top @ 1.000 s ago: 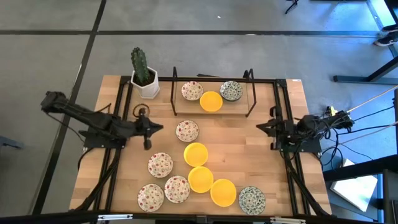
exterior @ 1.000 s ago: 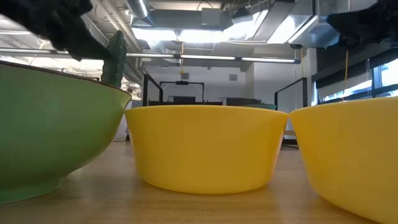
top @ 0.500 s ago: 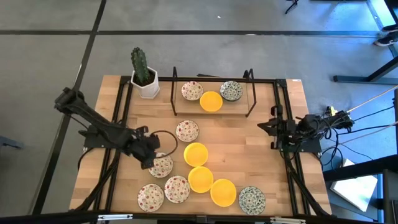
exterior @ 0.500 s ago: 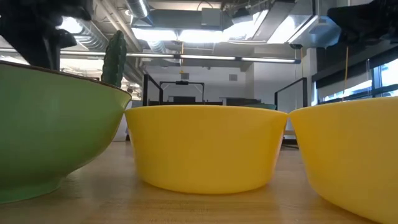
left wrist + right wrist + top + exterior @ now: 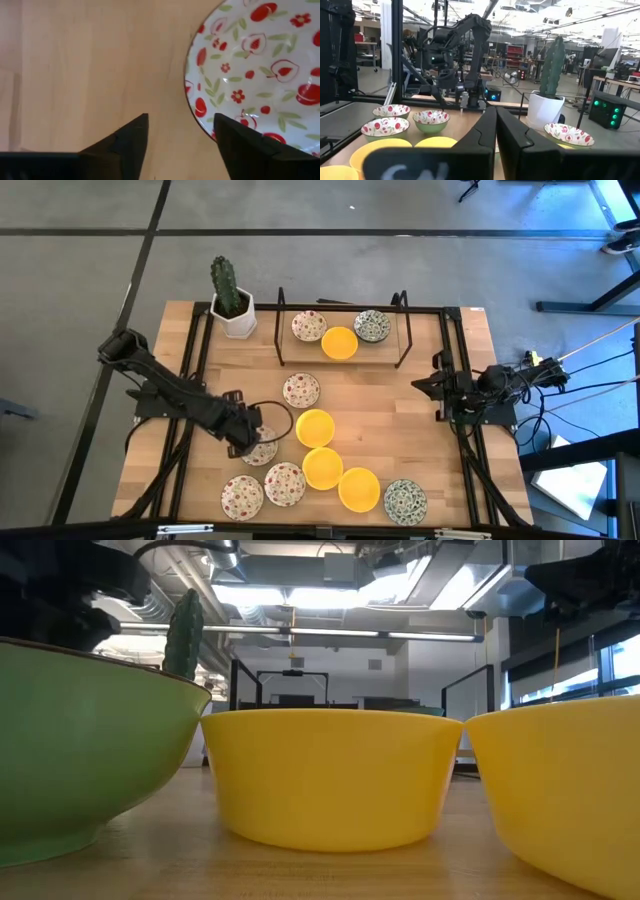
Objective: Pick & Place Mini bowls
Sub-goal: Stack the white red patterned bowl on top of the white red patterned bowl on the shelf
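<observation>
Several mini bowls stand on the wooden table: red floral ones (image 5: 300, 390) (image 5: 284, 483), yellow ones (image 5: 314, 427) (image 5: 322, 467) and a blue-green one (image 5: 404, 500). Three more stand on the rack (image 5: 340, 362) at the far side. My left gripper (image 5: 246, 444) (image 5: 181, 137) is open, pointing down over the left rim of one red floral bowl (image 5: 262, 448) (image 5: 260, 65). One finger (image 5: 240, 142) is above the bowl's inside and the other (image 5: 127, 140) above bare wood. My right gripper (image 5: 418, 385) (image 5: 495, 131) waits shut at the table's right edge.
A white pot with a cactus (image 5: 232, 305) stands at the far left corner. Black frame rails (image 5: 195, 370) (image 5: 452, 360) run along both table sides. In the low view two yellow bowls (image 5: 330, 775) (image 5: 560, 790) and a bowl's green underside (image 5: 80, 760) fill the foreground.
My left gripper has swung from beside the middle red floral bowl toward the table's near edge and come down over the red floral bowl left of the yellow ones. No bowl has moved.
</observation>
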Available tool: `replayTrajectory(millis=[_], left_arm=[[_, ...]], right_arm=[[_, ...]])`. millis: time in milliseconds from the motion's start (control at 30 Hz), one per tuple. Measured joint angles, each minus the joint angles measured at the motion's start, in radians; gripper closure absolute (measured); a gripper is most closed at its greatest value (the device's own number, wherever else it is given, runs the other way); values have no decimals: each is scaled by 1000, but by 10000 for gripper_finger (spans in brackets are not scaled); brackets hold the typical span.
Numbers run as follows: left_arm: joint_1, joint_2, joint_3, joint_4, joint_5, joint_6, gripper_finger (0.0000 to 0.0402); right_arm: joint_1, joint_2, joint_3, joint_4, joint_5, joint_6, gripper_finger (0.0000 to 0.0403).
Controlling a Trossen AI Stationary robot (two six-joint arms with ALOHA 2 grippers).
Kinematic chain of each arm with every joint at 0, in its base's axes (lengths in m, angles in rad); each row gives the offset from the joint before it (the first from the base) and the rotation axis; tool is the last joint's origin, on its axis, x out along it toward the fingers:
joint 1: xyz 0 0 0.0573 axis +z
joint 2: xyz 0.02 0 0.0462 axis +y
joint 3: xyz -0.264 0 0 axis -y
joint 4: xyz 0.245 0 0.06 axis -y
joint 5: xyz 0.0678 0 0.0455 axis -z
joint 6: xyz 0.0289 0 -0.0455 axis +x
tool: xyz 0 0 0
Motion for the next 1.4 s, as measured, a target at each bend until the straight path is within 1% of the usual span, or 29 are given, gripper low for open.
replayTrajectory(millis=[100,200,300,400,533,800,933,1200,1400], left_arm=[[16,0,0,1,15,-8,159],[36,0,0,12,25,-13,152],[58,0,-12,36,10,-5,151],[80,0,-24,56,30,17,151],[98,0,-24,81,29,45,151],[99,5,-25,163,42,88,151],[98,23,-25,169,41,89,151],[98,115,-25,162,106,109,151],[98,145,-25,162,106,146,151]], right_arm=[[0,0,0,0,0,0,389],[0,0,0,0,0,0,389],[0,0,0,0,0,0,389],[0,0,0,0,0,2,389],[0,0,0,0,0,3,389],[0,0,0,0,0,0,389],[0,0,-1,-2,0,0,389],[0,0,-1,-8,0,3,389],[0,0,-1,-8,0,3,389]])
